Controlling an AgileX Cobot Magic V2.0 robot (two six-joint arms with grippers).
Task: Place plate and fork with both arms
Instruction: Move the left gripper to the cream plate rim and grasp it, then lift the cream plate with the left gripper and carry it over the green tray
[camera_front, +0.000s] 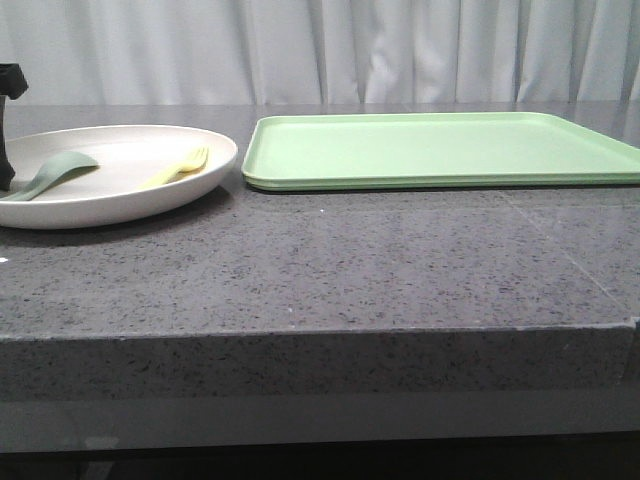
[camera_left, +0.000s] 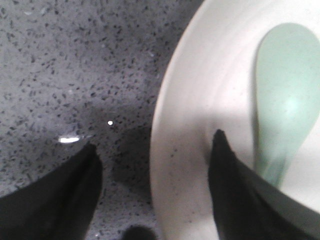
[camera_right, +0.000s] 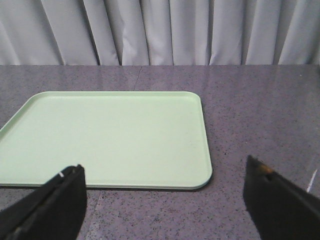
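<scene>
The plate (camera_front: 120, 190) sat on the surface (camera_front: 330, 260) left of the tray (camera_front: 440, 150), carrying the fork (camera_front: 180, 165) and spoon (camera_front: 50, 175). The left gripper (camera_left: 152, 165) straddled its rim, spread, apparently to grasp it; the right gripper (camera_right: 162, 192) hovered released over the surface, short of the tray.

In the front view the plate (camera_front: 120, 185) runs off the left edge, so its far side cannot be seen, and the spoon (camera_front: 50, 175) lying in it is cut there too at its handle end. Only a dark sliver of the left gripper (camera_front: 8, 120) shows at that edge; one of its fingers reaches down into the plate. The tray (camera_front: 440, 150) is clipped at the right edge. In the left wrist view the plate and spoon are blurred and cut off, and the fork (camera_front: 180, 166) is outside it. The right gripper (camera_right: 165, 195) shows only its fingertips (camera_right: 60, 195).
</scene>
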